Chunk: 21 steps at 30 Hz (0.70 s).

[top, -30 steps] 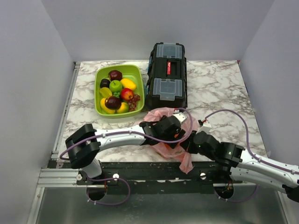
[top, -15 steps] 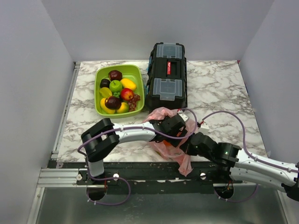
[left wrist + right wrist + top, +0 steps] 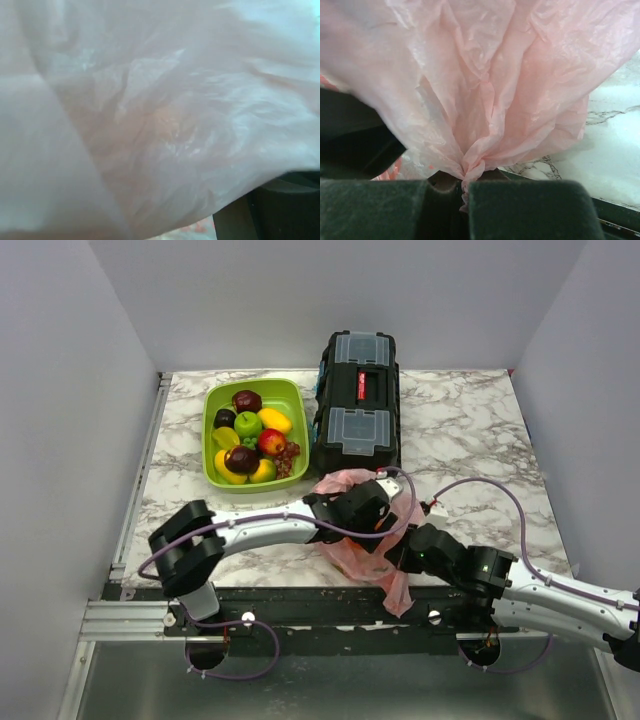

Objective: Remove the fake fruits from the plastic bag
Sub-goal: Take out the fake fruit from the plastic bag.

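Covering the left gripper (image 3: pixel 372 525), the plastic bag (image 3: pixel 150 115) (translucent pink) hides its jaws

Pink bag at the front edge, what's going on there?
The right gripper is shut on a bunched fold of the plastic bag, holding it at the table's near edge. The left gripper is pushed into the bag's folds; its wrist camera shows mostly pink film, so its jaws can't be read. The lime-green tray beside the toolbox holds a pile of fruit; an orange shows inside the bag.
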Each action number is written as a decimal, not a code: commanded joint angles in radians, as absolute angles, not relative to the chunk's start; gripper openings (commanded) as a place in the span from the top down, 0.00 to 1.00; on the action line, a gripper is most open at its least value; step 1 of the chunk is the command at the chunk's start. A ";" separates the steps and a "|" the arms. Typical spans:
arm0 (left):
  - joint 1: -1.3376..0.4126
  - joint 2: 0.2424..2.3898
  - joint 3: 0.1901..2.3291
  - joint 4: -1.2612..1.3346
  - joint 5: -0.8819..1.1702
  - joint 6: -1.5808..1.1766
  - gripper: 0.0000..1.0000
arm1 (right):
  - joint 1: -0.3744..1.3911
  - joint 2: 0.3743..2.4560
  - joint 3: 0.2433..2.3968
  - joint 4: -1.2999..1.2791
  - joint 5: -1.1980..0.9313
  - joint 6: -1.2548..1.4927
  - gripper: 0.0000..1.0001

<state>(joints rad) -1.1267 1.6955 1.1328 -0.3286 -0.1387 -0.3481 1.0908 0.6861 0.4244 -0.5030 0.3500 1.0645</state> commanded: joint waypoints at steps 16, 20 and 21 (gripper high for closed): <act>-1.103 0.989 0.923 -0.175 0.368 -0.160 0.65 | 1.092 0.684 0.429 -0.501 0.430 1.071 0.99; -1.052 0.884 0.975 -0.232 0.356 -0.135 0.65 | 1.092 0.692 0.426 -0.489 0.424 1.068 0.99; -1.039 0.858 0.986 -0.241 0.341 -0.129 0.65 | 1.091 0.694 0.425 -0.486 0.423 1.069 0.99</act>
<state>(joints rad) -1.0901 0.9478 0.9310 -0.2317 0.3027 -0.1860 1.0908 0.6868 0.4244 -0.5022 0.3897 1.0653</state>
